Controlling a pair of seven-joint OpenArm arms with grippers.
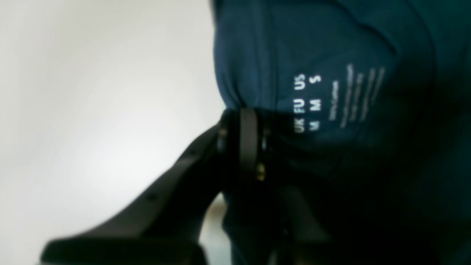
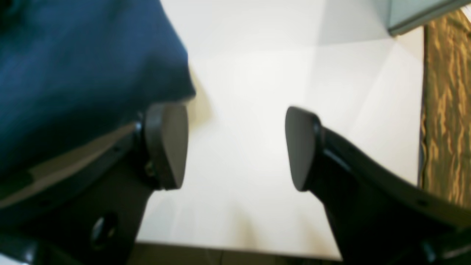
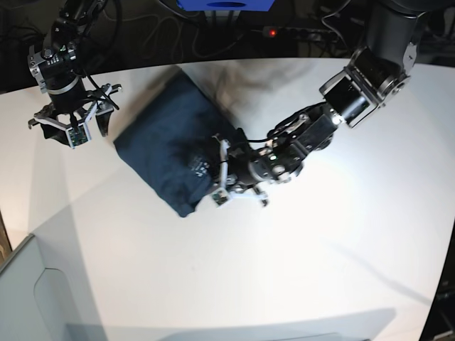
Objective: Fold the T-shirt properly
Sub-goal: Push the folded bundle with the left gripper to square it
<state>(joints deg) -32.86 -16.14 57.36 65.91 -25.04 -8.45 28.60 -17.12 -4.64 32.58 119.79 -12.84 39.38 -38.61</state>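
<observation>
The T-shirt (image 3: 167,145) lies as a dark navy bundle on the white table (image 3: 320,241), left of the middle. My left gripper (image 3: 215,177) reaches in from the upper right and is shut on the fabric at the bundle's near right edge. In the left wrist view its pads (image 1: 248,140) pinch the T-shirt (image 1: 312,44) beside the white printed label (image 1: 331,99). My right gripper (image 3: 70,128) hovers left of the shirt, apart from it. Its fingers (image 2: 165,147) stand wide open around bare table, and the T-shirt (image 2: 73,66) hangs close to the left finger.
A grey box (image 3: 28,284) stands at the table's near left corner, and a grey box corner (image 2: 415,11) shows in the right wrist view. Past the table edge in that view runs a brown patterned surface (image 2: 445,110). Cables and a power strip (image 3: 298,32) lie behind the table.
</observation>
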